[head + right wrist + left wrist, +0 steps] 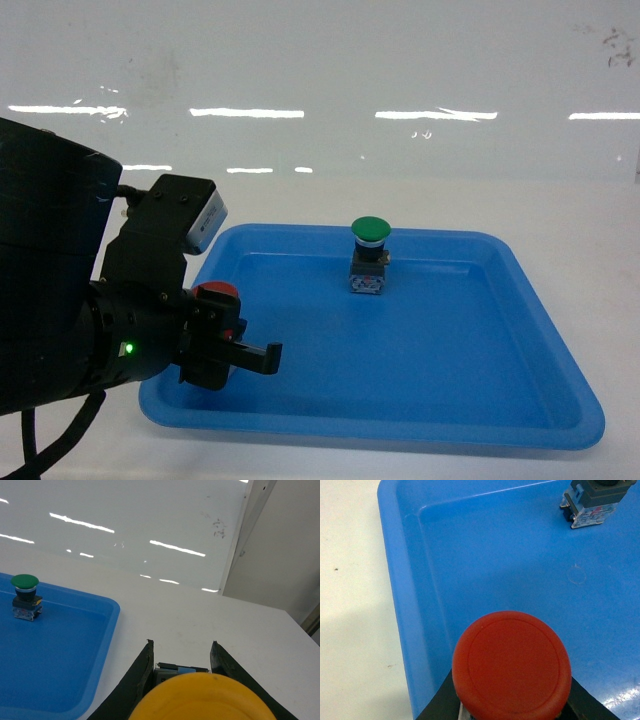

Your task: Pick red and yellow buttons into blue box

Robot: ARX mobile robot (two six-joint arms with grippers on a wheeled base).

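Note:
The red button (216, 292) is held in my left gripper (250, 352), which is shut on its body over the left part of a shallow blue tray (450, 400). The left wrist view shows its red cap (512, 665) filling the space between the black fingers (437, 705). My right gripper (181, 647) is shut on the yellow button (205, 697), above the white table to the right of the tray (60, 645). The right gripper does not show in the head view. The blue box is out of view.
A green-capped button (369, 232) stands upright in the far middle of the tray; it also shows in both wrist views, as the green button (592, 500) (25, 582). A white wall rises behind the table. At the right, a wall corner (240, 545) stands past the table's far edge.

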